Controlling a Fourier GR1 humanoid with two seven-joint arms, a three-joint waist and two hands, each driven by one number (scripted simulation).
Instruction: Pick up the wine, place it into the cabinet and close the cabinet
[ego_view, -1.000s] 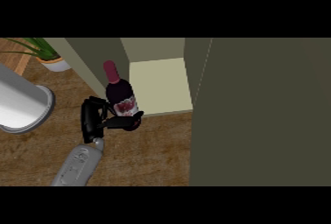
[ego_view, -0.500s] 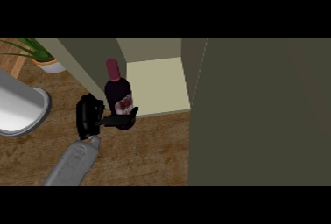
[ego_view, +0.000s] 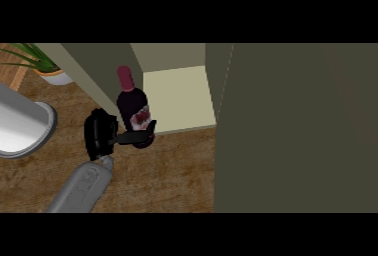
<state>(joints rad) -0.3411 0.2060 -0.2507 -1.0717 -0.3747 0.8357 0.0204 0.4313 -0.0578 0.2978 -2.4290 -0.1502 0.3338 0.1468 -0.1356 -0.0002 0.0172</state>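
The wine bottle (ego_view: 133, 106) is dark with a red capsule and a red label. It is held up at the front left corner of the open cabinet's pale shelf (ego_view: 181, 97). My left hand (ego_view: 100, 132) is shut on the bottle's lower part from the left, its thumb wrapped across the front. The grey forearm (ego_view: 81, 187) comes up from the lower left. The cabinet's dark olive door (ego_view: 295, 130) stands open and fills the right half of the view. My right hand does not show.
A large grey round vessel (ego_view: 18, 130) sits on the wooden floor (ego_view: 162, 175) at the left edge. A potted plant (ego_view: 46, 67) stands at the back left. The cabinet's left wall (ego_view: 92, 70) rises just behind the bottle.
The bottle and my left hand keep almost the same place. The grey vessel and the plant have slid left in the view, and the cabinet door covers more of the right.
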